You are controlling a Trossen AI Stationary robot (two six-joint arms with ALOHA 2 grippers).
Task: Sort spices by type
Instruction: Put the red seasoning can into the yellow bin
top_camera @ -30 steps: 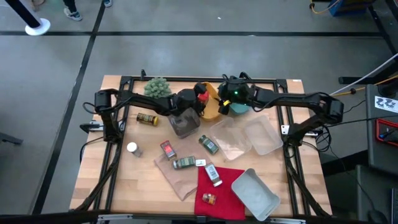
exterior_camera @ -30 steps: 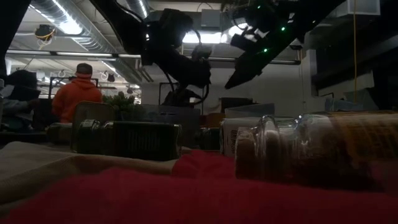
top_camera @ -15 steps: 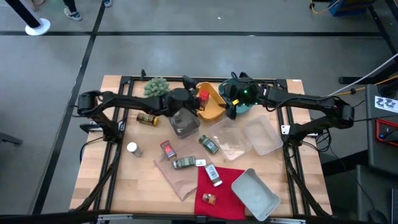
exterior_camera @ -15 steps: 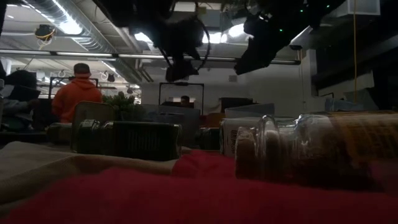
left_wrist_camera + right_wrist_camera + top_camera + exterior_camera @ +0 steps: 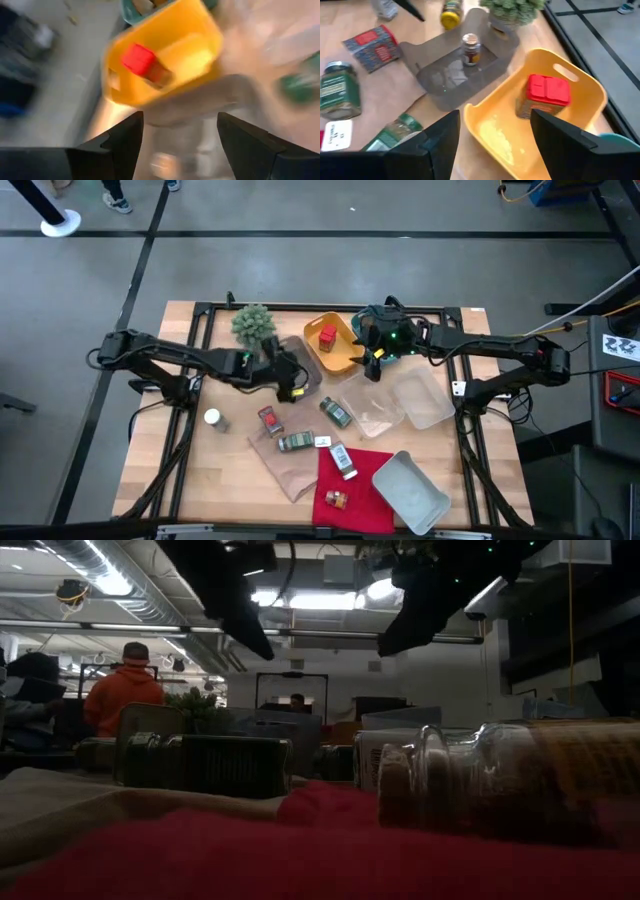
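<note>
Red-capped tin [image 5: 327,336] stands in the yellow tray [image 5: 345,358], seemingly between both empty, spread end effectors: left end effector [image 5: 292,383] raised beside it, right end effector [image 5: 372,362] opposite

The left wrist view is smeared by blur, and the teal tray [image 5: 616,141] is cut off by the right wrist view's edge.

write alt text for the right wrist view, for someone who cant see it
A yellow tray holds one red-capped spice tin standing upright, seen past the right gripper's open dark fingers. Beyond it, a small jar stands in a grey translucent tray, with a spiky green plant behind. A red tin, a yellow-capped jar and green jars lie on the wooden table.
</note>
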